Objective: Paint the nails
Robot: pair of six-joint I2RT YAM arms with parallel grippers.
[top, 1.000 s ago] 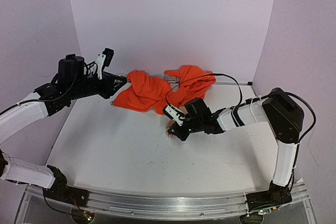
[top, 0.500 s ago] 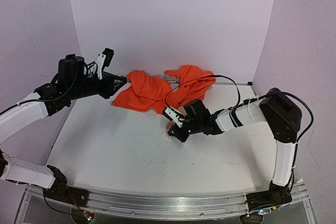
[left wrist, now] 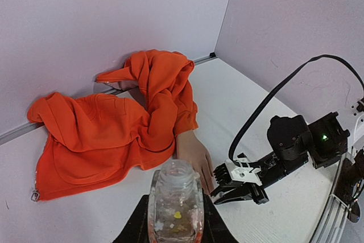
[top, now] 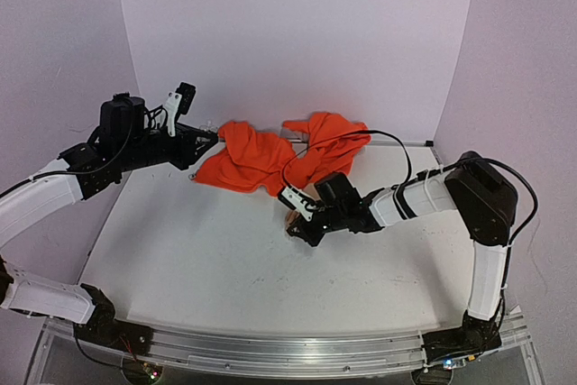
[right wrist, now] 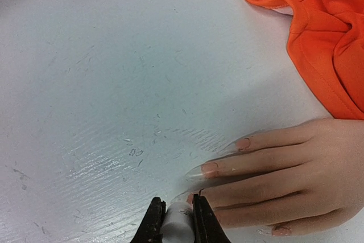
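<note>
1. The right gripper (right wrist: 175,210) sits low over the white table (top: 198,250), nearest the arm bases. Its two black fingers are clenched on one small white cap (right wrist: 177,226). A pale blur runs from the cap toward the fingertips, too soft to identify.
2. Just beyond it lies the single mannequin hand (right wrist: 296,180), flat on the table and palm down. Its long axis runs from the sleeve out toward the right gripper, and its fingers point at that gripper.
3. The right wrist view shows all five of its fingers. The nails (right wrist: 209,169) are pale, glossy pink, and three are plain to see. The tip of a fourth finger ends right beside the gripper finger and its nail is hard to make out. The right side of the hand is cut off by the frame.
4. From above, the right gripper covers nearly all of the hand, leaving only a sliver.
5. Farther back, one crumpled orange garment (left wrist: 114,135) spreads along the back wall. One sleeve covers the mannequin wrist.
6. At the far left, the left gripper (left wrist: 175,230) is raised above the table and grasps one clear bottle (left wrist: 175,194), held upright. Small specks show inside the bottle. Its base is out of frame.
7. Two arms are in view.
</note>
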